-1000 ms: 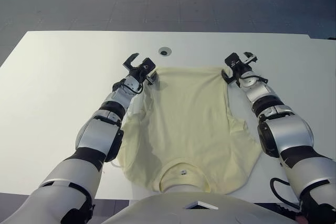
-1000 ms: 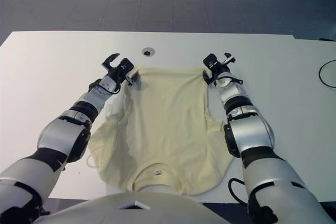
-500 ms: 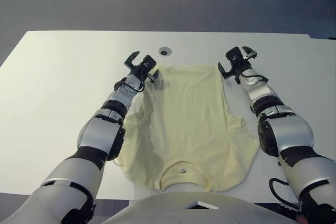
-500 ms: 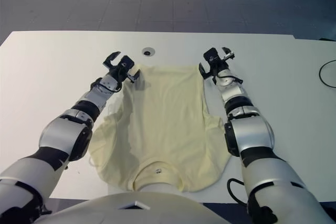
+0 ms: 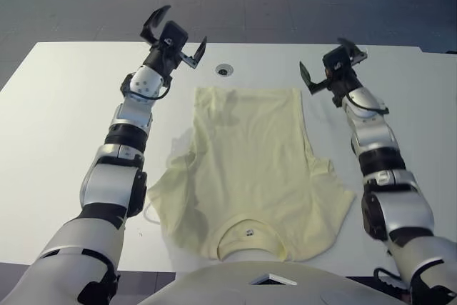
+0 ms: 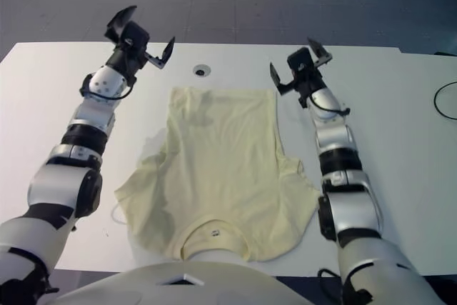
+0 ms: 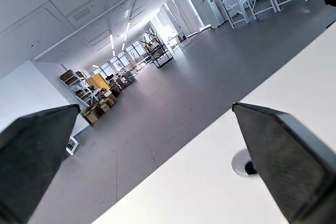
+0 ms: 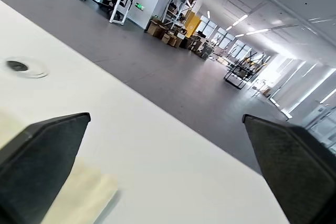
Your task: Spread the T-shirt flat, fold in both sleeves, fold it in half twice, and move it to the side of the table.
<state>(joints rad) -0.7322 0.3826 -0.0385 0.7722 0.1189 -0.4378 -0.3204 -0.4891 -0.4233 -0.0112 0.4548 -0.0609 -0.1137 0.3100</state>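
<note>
Pale yellow T-shirt [image 5: 250, 169] lies flat; left gripper [image 5: 176, 33] and right gripper [image 5: 327, 62] (both splayed, empty) have lifted away; sleeves next.

Head pair looks steeply down over the white surface [image 5: 64, 105], both eyes sharing nearly one scene. Left wrist camera skims low and close, peering out through the spread left tool [image 7: 156, 107]; right wrist likewise through the right tool [image 8: 166, 116]. All four catch the round hole [image 5: 224, 70], upper centre in the eye frames.

T-shirt [image 5: 250, 169] | pale yellow | spread flat, sleeves out | collar nearest robot
</note>
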